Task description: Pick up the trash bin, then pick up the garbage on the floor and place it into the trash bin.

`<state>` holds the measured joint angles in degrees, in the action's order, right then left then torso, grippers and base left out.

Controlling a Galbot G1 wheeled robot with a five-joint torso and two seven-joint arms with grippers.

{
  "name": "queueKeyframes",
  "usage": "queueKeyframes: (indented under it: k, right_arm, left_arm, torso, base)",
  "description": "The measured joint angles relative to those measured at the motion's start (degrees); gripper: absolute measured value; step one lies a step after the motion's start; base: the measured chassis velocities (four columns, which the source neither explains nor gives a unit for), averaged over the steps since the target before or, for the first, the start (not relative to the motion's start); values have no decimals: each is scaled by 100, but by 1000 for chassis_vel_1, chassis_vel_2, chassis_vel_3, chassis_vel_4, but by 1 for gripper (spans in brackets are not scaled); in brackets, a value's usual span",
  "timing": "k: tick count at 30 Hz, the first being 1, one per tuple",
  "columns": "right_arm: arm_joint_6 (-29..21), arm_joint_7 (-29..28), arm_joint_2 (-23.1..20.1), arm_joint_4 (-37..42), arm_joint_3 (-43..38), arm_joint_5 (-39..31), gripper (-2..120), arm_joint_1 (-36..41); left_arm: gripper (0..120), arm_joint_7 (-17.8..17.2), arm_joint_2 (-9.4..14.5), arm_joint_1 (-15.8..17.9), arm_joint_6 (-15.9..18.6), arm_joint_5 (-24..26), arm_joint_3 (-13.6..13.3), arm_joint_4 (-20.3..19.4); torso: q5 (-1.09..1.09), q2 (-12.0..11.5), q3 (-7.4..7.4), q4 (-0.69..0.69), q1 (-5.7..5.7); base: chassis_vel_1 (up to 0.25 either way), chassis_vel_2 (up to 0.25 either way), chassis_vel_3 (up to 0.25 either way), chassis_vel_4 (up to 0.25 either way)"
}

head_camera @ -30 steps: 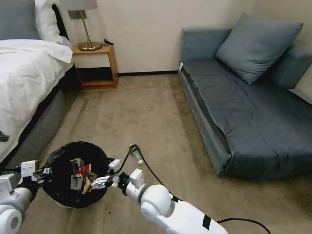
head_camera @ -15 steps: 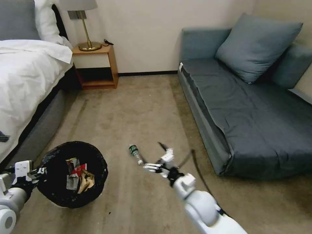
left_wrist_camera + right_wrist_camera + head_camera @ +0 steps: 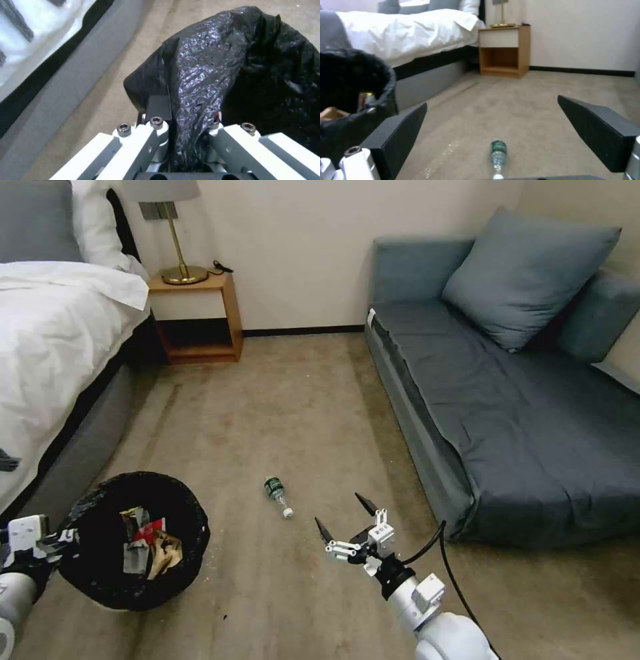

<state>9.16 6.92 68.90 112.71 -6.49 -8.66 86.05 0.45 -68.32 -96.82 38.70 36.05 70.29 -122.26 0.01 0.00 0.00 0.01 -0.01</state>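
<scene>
The trash bin [image 3: 100, 573], lined with a glossy black bag, hangs low at the left with my left gripper [image 3: 57, 540] shut on its left rim. In the left wrist view the left gripper [image 3: 188, 140] pinches the wrinkled liner [image 3: 206, 75]. Inside the bin lie a red-and-white packet [image 3: 150, 527], a brown paper bag [image 3: 165, 549] and a crumpled wrapper [image 3: 132, 557]. A clear green-labelled bottle [image 3: 278, 495] lies on the carpet. My right gripper [image 3: 341, 515] hovers open just right of and nearer than the bottle. Seen from the right wrist, the bottle [image 3: 498, 152] lies ahead of the right gripper [image 3: 492, 103].
A bed [image 3: 53, 347] with white sheets runs along the left, and a wooden nightstand [image 3: 200, 313] with a brass lamp stands by the wall. A blue-grey sofa [image 3: 507, 413] borders the right. A black cable [image 3: 447, 553] loops off my right arm. Open carpet lies between.
My right gripper left the bin's mouth and swung right past the bottle, ending open beside it. The bin, still in my left gripper, has shifted slightly left.
</scene>
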Motion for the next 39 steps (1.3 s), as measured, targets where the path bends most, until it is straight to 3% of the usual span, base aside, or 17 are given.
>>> queueKeyframes:
  k: [7, 39]
  right_arm:
    - [19, 45, 25, -95, 166, 249, 100, -44]
    - [-278, 95, -208, -635, 775, 292, 100, -446]
  left_arm:
    - [7, -18, 148, 31, -2, 53, 41, 14]
    - [7, -26, 194, 179, 21, 78, 53, 87]
  torso:
    - [-1, 0, 0, 0, 0]
    - [-1, -1, 0, -1, 1]
  base:
    - [-58, 58, 67, -57]
    - [-113, 117, 114, -118]
